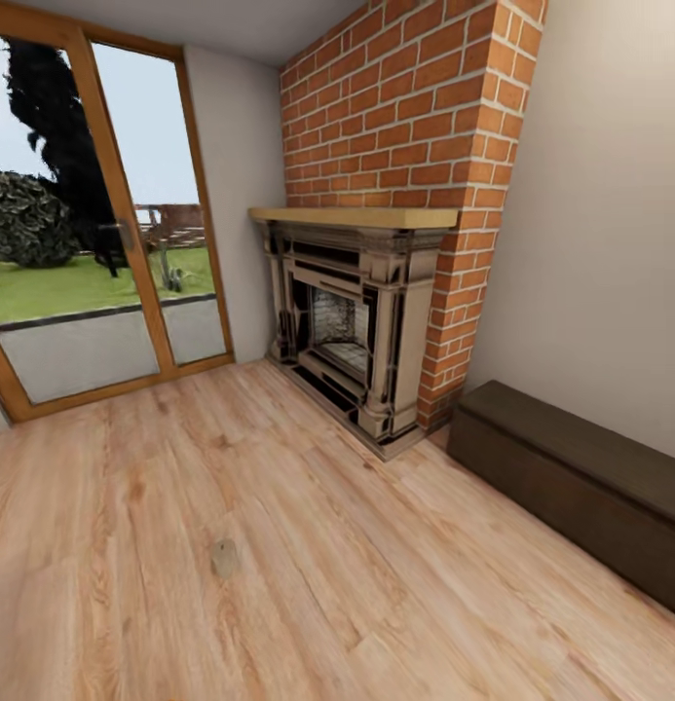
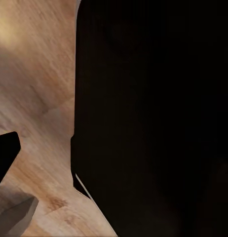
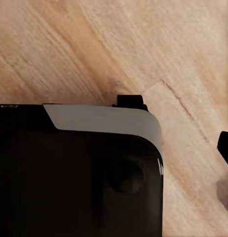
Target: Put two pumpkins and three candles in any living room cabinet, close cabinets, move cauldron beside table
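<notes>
A red brick fireplace (image 1: 376,321) with a pale wooden mantel stands in the corner, a wood-framed glass door (image 1: 93,234) to its left, and light plank floor (image 1: 279,545) spreads bare between them and the camera. The cabinet (image 1: 581,487) — long, very low, dark brown, its flat front shut — sits against the wall just right of the brick. In the wrist views dark robot body (image 3: 74,177) blocks much of the floor — whether either pincer is spread or pressed together cannot be told.

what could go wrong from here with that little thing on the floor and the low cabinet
1. The small tan candle lies low on the plank floor ahead; the base might roll into it.
2. The cabinet sits close to the brick fireplace, so an approach there may be cramped.
</notes>
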You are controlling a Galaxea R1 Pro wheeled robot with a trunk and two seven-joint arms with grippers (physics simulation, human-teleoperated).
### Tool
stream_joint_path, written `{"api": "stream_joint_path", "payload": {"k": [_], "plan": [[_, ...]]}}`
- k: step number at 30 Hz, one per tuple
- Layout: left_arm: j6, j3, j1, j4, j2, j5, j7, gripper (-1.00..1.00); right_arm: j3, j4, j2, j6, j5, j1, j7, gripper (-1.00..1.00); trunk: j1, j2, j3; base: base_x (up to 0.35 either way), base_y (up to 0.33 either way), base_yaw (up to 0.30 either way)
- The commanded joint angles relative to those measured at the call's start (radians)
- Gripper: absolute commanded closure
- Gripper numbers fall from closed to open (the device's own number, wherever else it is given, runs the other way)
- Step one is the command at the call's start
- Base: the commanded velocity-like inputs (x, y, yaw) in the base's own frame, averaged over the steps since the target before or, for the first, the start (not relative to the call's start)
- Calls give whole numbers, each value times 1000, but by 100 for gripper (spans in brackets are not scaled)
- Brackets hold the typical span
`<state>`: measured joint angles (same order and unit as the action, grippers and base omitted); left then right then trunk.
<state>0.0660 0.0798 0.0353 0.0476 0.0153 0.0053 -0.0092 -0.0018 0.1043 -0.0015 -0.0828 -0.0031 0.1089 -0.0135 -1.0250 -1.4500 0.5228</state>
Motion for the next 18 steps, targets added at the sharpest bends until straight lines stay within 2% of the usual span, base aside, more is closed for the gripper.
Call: {"api": "stream_joint_path", "payload": {"k": [1,8,18], "plan": [[0,0,0,0,0,0,0,-100,-1,1,-1,1,0,0,0,-100,0,0,0,336,0,-275],[0,0,0,0,0,0,0,-100,-2,1,4,8,-1,0,1,-100,0,0,6,325,0,-204],[0,0,0,0,0,-1,4,-100,-3,2,5,10,-3,0,1,-100,0,0,22,41,0,-25]]}}
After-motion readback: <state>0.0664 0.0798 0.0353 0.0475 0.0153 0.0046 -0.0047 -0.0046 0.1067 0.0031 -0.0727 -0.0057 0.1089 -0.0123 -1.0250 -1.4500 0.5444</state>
